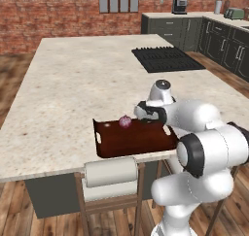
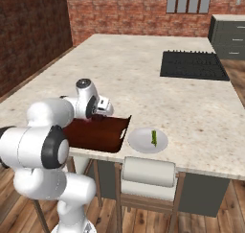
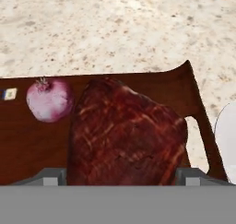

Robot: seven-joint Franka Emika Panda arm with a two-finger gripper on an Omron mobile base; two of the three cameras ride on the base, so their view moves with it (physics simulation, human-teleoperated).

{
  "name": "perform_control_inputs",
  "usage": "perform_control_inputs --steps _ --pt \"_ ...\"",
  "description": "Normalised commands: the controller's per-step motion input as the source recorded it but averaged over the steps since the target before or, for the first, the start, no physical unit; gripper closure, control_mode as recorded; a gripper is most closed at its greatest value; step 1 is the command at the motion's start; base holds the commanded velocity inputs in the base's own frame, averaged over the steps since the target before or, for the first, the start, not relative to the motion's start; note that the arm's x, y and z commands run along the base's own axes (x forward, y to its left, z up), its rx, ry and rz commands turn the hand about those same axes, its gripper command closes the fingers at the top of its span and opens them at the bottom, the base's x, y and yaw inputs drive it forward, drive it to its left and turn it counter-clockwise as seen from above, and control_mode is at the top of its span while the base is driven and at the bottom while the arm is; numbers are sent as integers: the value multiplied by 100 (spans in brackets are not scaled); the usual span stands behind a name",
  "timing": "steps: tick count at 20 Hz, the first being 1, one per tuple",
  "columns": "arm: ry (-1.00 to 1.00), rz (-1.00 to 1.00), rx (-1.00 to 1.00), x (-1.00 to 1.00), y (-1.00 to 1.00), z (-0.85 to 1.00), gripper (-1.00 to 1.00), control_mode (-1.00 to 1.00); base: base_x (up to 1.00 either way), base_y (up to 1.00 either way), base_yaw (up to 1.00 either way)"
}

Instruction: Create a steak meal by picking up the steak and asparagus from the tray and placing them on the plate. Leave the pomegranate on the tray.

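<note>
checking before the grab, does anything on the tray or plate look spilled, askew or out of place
Nothing stands out. The steak and pomegranate lie flat and apart on the tray, the asparagus rests wholly on the plate, and the open gripper straddles the steak. No spill or damage shows.

Speckled beige counter [image 1: 73, 79] bears the tray [image 1: 131, 143], white plate [image 2: 143, 142], black cooktop [image 1: 163, 59].
</note>
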Motion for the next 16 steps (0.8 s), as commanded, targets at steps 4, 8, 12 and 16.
perform_control_inputs --steps 4,8,12,16 --pt "0 0 0 -44 -62 66 100 -100 0 0 0" --pt "0 0 0 -37 -75 49 100 -100 0 0 0" --pt "0 0 0 -23 -81 12 100 -100 0 0 0" --pt "3 0 0 -1 -74 -4 100 -100 0 0 0"
